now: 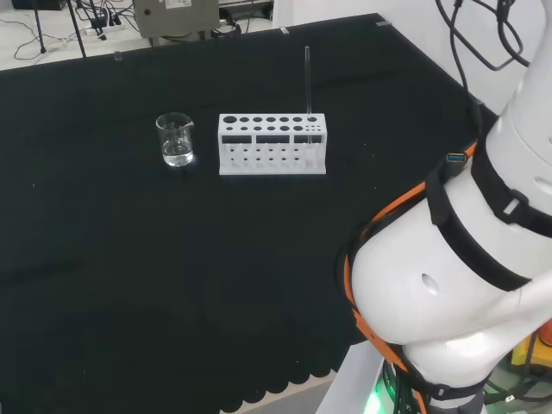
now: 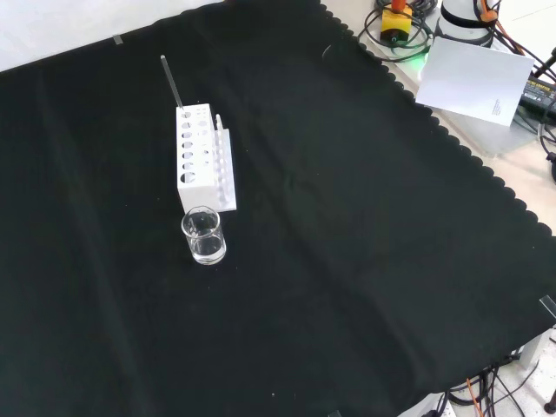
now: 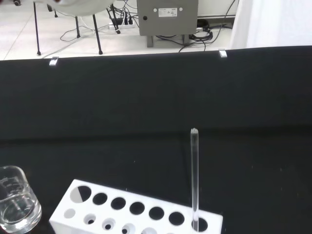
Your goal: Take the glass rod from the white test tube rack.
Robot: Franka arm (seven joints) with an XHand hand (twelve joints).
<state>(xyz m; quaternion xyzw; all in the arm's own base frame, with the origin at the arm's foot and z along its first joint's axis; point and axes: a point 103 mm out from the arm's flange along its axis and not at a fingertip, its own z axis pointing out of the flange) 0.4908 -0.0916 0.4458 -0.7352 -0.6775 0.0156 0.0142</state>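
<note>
Fingers: cannot tell whether released or clenched; a blurred white part of the hand [image 3: 73,6] sits at the wrist view's upper left.

Glass rod [image 1: 308,82] stands upright in the end hole of the white rack [image 1: 272,144], at the rack's right end in the head view (upper centre of frame). Front view puts the rod [image 2: 171,82] at the rack's [image 2: 201,158] far end, upper left.

Small beaker [image 1: 176,140] holding clear liquid stands just left of the rack in the head view, apart from it.

Black tabletop [image 2: 365,261] under all.
</note>
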